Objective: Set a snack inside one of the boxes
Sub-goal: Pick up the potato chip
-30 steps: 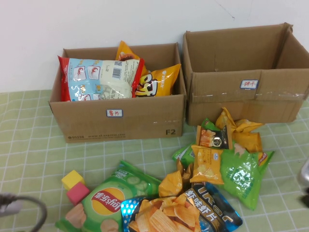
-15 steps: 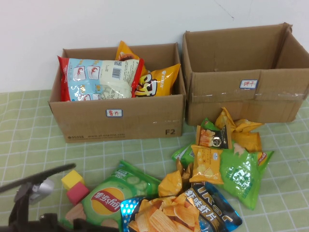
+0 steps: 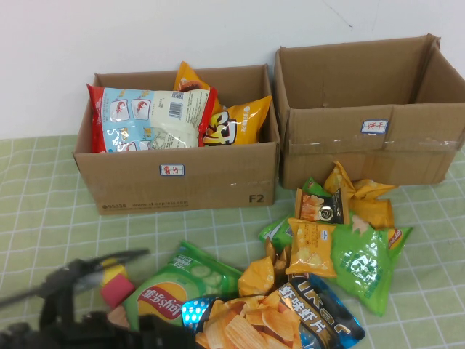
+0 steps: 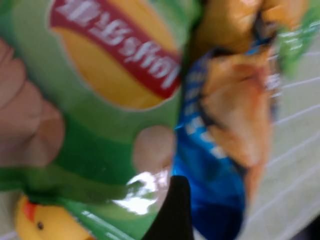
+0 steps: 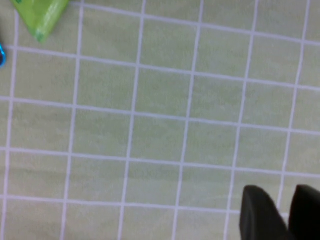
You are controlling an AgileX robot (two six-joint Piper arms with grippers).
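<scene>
Standing along the far edge of the green-checked surface (image 3: 43,211) in the high view, two cardboard boxes are seen: the left box (image 3: 178,178) is filled with a blue-and-white snack bag (image 3: 149,118) and yellow chip bags (image 3: 236,120), while the right box (image 3: 370,109) shows only its bare inner walls. A heap of snack packs is spread toward the near edge, among them a green Lay's bag (image 3: 171,294), a blue shrimp-chip bag (image 3: 320,309) and a green-and-yellow pack (image 3: 363,254). A pink block (image 3: 116,289) is lodged just beside the Lay's bag. The left pincer (image 3: 102,263) is seen at the near-left corner, above that block, its fingers spread.

From the left wrist, the Lay's bag (image 4: 100,100) and the blue bag (image 4: 210,165) are shown filling the frame, touching each other.

From the right wrist, the right pincer (image 5: 280,212) is found over bare checked surface, its dark fingers pressed nearly together around nothing.
</scene>
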